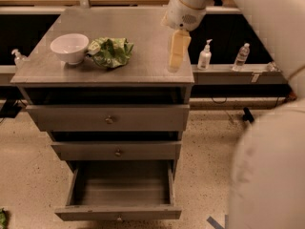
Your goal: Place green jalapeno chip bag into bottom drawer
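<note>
The green jalapeno chip bag [111, 51] lies crumpled on the grey cabinet top [143, 37], touching the right side of a white bowl [69, 47]. The bottom drawer [120, 191] is pulled out and empty, below two closed knobbed drawers. My gripper [177, 52] hangs from the white arm over the right part of the cabinet top, well to the right of the bag and holding nothing.
A soap pump bottle [204, 57] and a water bottle [241, 57] stand on a low shelf right of the cabinet. Another small bottle [18, 57] stands at the left. The white arm [267, 128] fills the right side. Speckled floor surrounds the cabinet.
</note>
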Tool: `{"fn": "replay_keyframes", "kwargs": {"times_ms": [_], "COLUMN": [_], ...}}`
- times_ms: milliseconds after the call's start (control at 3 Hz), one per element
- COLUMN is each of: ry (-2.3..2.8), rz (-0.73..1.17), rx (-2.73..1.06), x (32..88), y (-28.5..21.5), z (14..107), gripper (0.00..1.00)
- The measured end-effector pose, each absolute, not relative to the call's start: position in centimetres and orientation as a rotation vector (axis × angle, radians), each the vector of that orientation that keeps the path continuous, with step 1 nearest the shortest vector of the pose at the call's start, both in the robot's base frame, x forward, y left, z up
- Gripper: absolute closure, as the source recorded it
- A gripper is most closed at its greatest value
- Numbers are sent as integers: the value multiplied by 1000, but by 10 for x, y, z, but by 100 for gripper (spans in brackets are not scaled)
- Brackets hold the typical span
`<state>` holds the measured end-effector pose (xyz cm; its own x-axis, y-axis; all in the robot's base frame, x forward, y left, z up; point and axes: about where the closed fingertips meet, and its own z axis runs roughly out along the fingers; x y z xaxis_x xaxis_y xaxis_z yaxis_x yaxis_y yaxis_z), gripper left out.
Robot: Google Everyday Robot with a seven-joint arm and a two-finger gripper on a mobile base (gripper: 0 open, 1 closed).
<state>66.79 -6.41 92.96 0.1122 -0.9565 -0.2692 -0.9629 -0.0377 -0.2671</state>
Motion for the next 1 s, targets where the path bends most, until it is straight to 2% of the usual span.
{"fn": "replay_keyframes", "kwargs": {"times_ms": [333, 1000], "ry": [1799, 1646], "rz": [80, 148], "rx": [-2049, -1899], "x": [716, 763], "y": [-3, 77], "z": [915, 956], "gripper": [0, 0]}}
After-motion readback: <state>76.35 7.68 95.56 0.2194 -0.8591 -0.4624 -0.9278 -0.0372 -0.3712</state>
